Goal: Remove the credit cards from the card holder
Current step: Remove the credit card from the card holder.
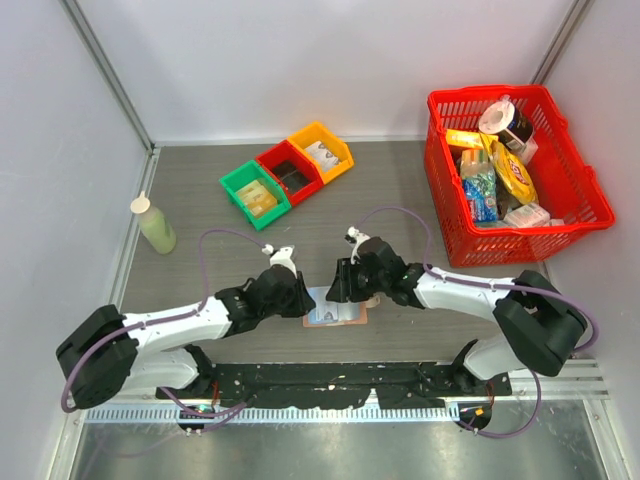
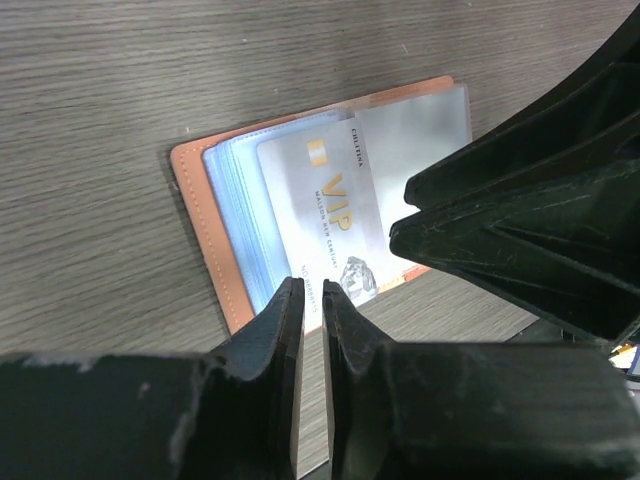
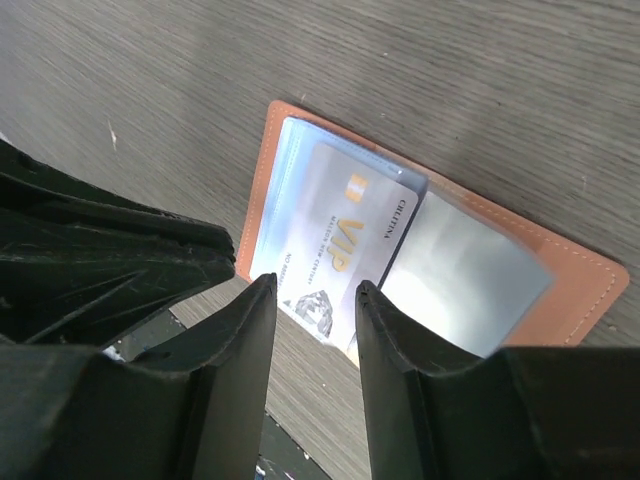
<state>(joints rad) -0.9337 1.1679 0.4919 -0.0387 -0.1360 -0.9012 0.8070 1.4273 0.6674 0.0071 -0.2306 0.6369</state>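
The tan card holder (image 1: 336, 316) lies open on the table between my two grippers, tan edge showing in the left wrist view (image 2: 195, 215) and the right wrist view (image 3: 575, 268). A pale credit card marked VIP (image 2: 325, 205) sticks partly out of its clear sleeves, also in the right wrist view (image 3: 345, 235). My left gripper (image 2: 312, 290) hovers at the card's near edge, jaws a narrow slit apart, nothing between them. My right gripper (image 3: 315, 288) is open wider and empty, just above the same card edge. From above, the left gripper (image 1: 303, 300) and the right gripper (image 1: 337, 287) nearly touch.
Green (image 1: 255, 195), red (image 1: 290, 172) and yellow (image 1: 322, 150) bins stand at the back centre. A red basket (image 1: 515, 170) full of groceries is at the back right. A pale green bottle (image 1: 153, 222) stands at the left.
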